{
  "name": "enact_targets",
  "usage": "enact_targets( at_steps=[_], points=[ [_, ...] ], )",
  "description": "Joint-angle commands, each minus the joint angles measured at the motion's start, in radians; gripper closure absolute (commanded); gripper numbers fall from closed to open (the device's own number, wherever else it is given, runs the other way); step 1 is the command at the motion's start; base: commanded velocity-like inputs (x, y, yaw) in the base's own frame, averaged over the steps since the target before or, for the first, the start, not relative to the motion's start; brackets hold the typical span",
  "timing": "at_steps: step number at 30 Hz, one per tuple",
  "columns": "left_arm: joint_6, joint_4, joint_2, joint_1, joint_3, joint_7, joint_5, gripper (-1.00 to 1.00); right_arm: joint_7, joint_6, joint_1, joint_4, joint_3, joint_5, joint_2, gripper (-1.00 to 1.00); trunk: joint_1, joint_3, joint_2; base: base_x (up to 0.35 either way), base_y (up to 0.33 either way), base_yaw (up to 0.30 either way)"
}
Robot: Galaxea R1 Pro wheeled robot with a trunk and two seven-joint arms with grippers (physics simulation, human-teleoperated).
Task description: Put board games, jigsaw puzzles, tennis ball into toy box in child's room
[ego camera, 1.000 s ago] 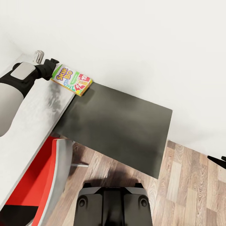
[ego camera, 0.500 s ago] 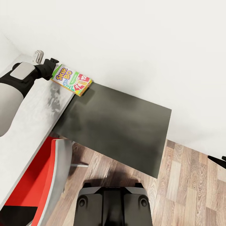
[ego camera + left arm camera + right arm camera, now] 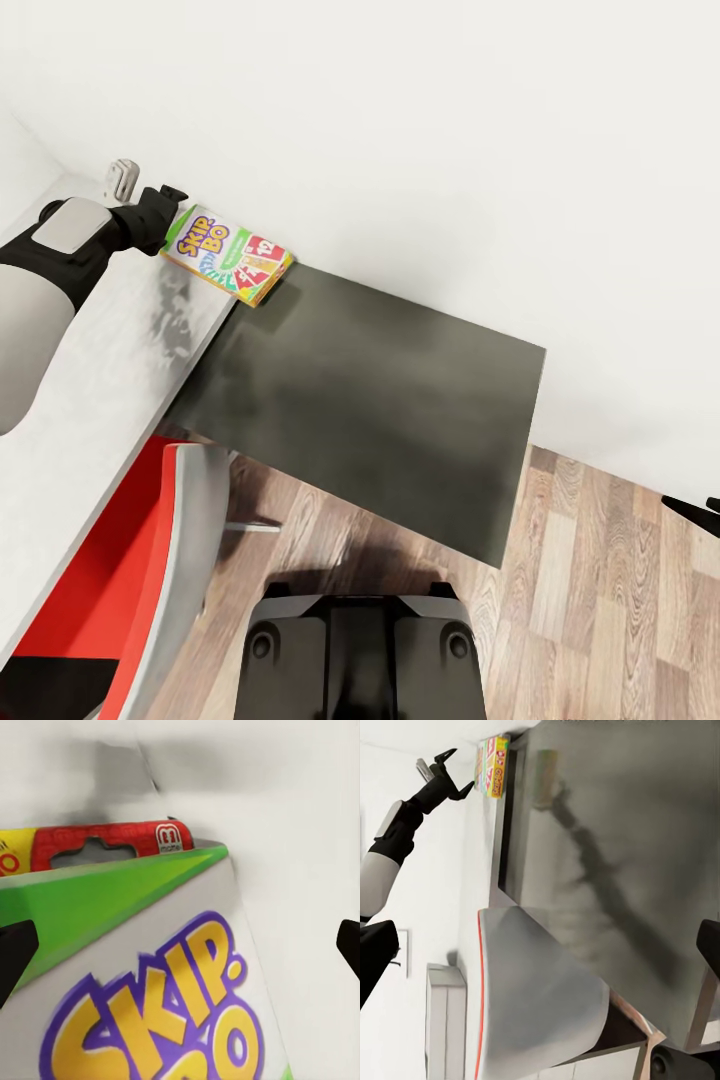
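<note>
The wide dark grey wing of the surface (image 3: 380, 420) lies bare, open to approach from above. The white wall (image 3: 450, 150) closes its far edge. A red and grey chair (image 3: 150, 560) blocks the near corner beside the light grey wing (image 3: 90, 400).

One board game (image 3: 228, 254), one chair (image 3: 150, 560), two arms.

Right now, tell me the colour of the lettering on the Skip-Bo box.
Yellow-orange letters with a purple outline on the Skip-Bo box; clearest in the left wrist view.
</note>
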Motion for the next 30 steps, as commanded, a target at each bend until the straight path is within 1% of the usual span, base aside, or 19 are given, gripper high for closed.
enact_targets(
  at_steps=[1,7,11,16,30],
  points=[
    [0.002,-0.002,0.000,0.001,-0.004,0.009,0.024,-1.00,0.003,0.004,-0.001,0.000,0.000,0.001,-0.001,-1.00,0.015,-0.001,-0.001,0.000,0.000,-0.118],
    [0.003,-0.002,0.000,0.001,-0.004,0.009,0.023,-1.00,0.003,0.004,-0.001,0.000,0.000,0.001,-0.001,-1.00,0.015,-0.001,-0.001,0.000,0.000,-0.160],
    [0.003,-0.002,0.000,0.001,-0.003,0.009,0.024,-1.00,0.003,0.004,-0.001,0.000,0.000,0.001,-0.001,-1.00,0.015,-0.001,-0.001,0.000,0.000,-0.081],
    [0.003,-0.002,0.001,0.001,-0.003,0.010,0.023,-1.00,0.004,0.004,-0.001,0.000,0.000,0.001,0.000,-1.00,0.015,-0.001,-0.001,0.000,0.000,-0.037],
    [0.005,-0.002,0.021,0.004,-0.003,0.009,0.024,-1.00,0.004,0.004,0.000,0.000,0.001,0.000,0.001,-1.00,0.015,-0.001,-0.001,0.000,0.000,-0.009]
  ],
)
